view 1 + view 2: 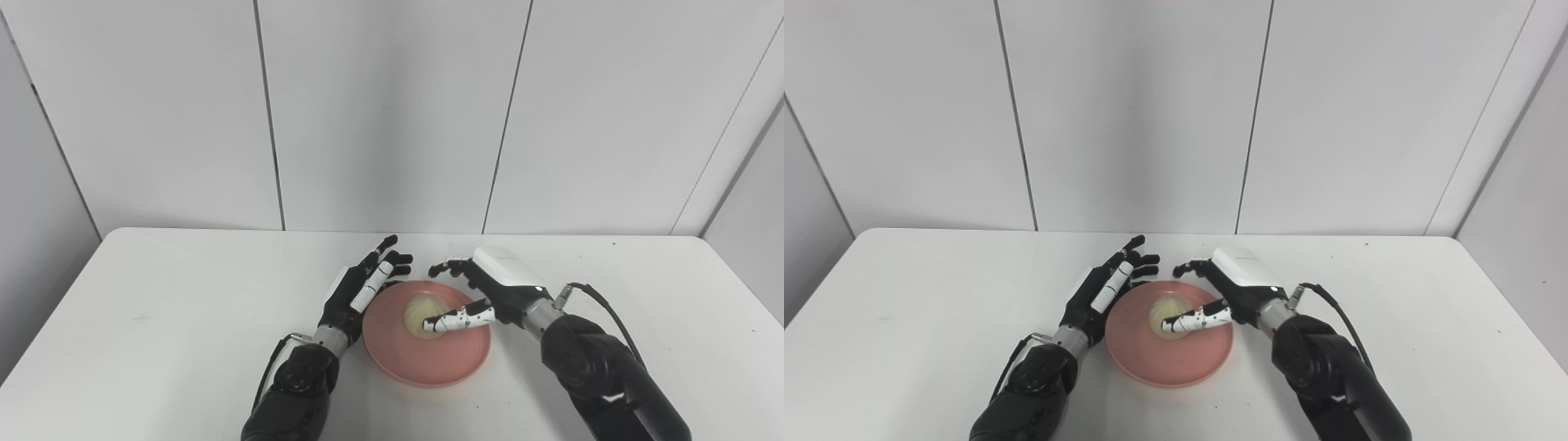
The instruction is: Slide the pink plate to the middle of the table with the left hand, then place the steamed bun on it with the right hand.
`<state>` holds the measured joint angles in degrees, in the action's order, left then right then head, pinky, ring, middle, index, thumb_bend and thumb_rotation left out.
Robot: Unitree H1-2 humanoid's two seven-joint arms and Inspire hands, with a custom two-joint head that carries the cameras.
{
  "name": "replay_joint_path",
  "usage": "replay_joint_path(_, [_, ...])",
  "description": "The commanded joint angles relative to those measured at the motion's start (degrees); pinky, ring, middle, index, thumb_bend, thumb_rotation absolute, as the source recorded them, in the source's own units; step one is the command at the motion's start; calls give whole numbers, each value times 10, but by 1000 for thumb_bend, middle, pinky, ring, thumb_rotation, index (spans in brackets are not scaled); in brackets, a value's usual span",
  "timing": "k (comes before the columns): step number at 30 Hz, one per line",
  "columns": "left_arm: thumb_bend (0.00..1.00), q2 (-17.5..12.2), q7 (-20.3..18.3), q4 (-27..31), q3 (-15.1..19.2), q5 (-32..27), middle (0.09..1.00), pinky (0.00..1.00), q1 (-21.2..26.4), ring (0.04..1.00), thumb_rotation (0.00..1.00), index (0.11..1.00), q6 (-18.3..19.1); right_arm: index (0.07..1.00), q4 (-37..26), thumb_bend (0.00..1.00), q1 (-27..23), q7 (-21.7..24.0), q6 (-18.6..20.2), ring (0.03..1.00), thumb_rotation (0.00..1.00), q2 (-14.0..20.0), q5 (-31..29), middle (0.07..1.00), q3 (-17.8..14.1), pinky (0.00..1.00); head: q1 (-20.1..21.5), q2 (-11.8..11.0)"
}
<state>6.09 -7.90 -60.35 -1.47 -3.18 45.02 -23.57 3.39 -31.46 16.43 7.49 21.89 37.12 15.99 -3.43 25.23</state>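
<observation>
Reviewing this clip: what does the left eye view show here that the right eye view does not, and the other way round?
The left eye view shows a wider strip of the grey side wall beyond the table's left edge; there the plate sits right of picture centre.

Only the right eye view shows more of the grey wall past the table's right end; there the plate sits near picture centre.

Both show the steamed bun lying on the pink plate, the left hand open against the plate's left rim, and the right hand with one finger extended over the bun.

pale steamed bun [421, 313] resting on pink plate [429, 361], mid-table
</observation>
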Motion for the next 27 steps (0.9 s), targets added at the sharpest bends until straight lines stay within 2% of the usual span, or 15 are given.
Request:
replay_joint_path(1, [826, 5, 20, 17, 3, 7, 825, 748, -10, 822, 754, 903, -23, 721, -2, 806, -8, -60, -38, 732, 700, -13, -12, 782, -22, 594, 3, 0])
replay_joint_path(5, [809, 2, 44, 51, 6, 11, 850, 794, -25, 857, 760, 922, -27, 723, 30, 794, 10, -130, -74, 719, 748, -48, -55, 786, -61, 591, 9, 0])
replay_joint_path(7, [826, 1, 55, 66, 8, 13, 858, 822, -32, 867, 758, 919, -24, 730, 43, 787, 17, -155, -93, 728, 784, -60, -66, 793, -70, 601, 12, 0])
replay_joint_path(9, [855, 1, 66, 80, 8, 18, 870, 868, -40, 885, 759, 919, -19, 735, 54, 768, 21, -172, -104, 739, 806, -69, -72, 794, -74, 618, 14, 0])
replay_joint_path(11, [835, 1, 76, 91, 6, 24, 881, 915, -46, 900, 764, 908, -16, 745, 64, 741, 23, -184, -110, 749, 821, -76, -78, 799, -76, 639, 16, 1])
replay_joint_path(15, [804, 3, 98, 118, -3, 44, 896, 930, -66, 925, 790, 912, -10, 766, 92, 717, 29, -212, -112, 784, 857, -107, -120, 822, -100, 688, 24, 3])
replay_joint_path(17, [799, 3, 100, 134, -6, 49, 909, 940, -75, 937, 795, 918, -2, 772, 104, 712, 30, -216, -109, 788, 877, -121, -140, 822, -112, 697, 29, 4])
replay_joint_path(18, [778, 3, 100, 142, -8, 50, 944, 976, -79, 970, 802, 939, 4, 776, 110, 732, 30, -217, -107, 772, 904, -126, -151, 810, -117, 685, 29, 4])
replay_joint_path(21, [740, 2, 102, 169, -10, 56, 989, 998, -91, 997, 812, 970, 21, 787, 132, 741, 30, -209, -104, 749, 938, -138, -186, 806, -131, 650, 31, 5])
replay_joint_path(27, [728, 3, 95, 197, -4, 43, 1000, 1000, -102, 1000, 821, 999, 70, 805, 157, 709, 34, -196, -92, 761, 939, -162, -262, 824, -159, 680, 32, 7])
